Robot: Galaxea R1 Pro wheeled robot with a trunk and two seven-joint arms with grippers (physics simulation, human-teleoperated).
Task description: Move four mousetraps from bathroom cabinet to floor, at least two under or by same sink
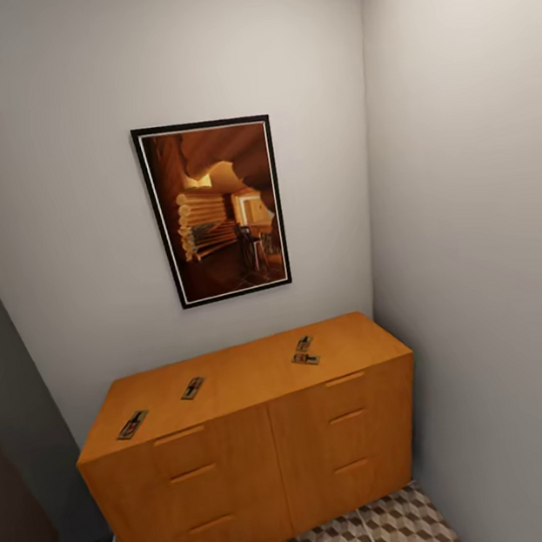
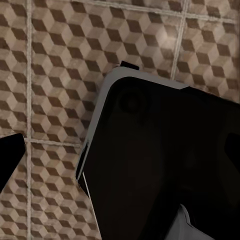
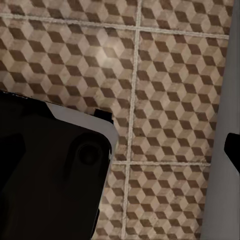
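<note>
Your wrist cameras look down past the robot's dark base [image 2: 165,165] at the cube-patterned bathroom floor [image 3: 165,75]; both tools are spread. Ahead, the cabinet [image 1: 253,477] carries all four mousetraps on top: one at 9 o'clock [image 1: 133,425], one beside it [image 1: 193,388], two touching at 2 o'clock [image 1: 304,352]. A framed picture [image 1: 215,210] hangs above.

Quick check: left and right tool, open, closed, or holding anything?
Left tool: open; its fingers are visible, wide apart at the edges of the view.
Right tool: open too.
</note>
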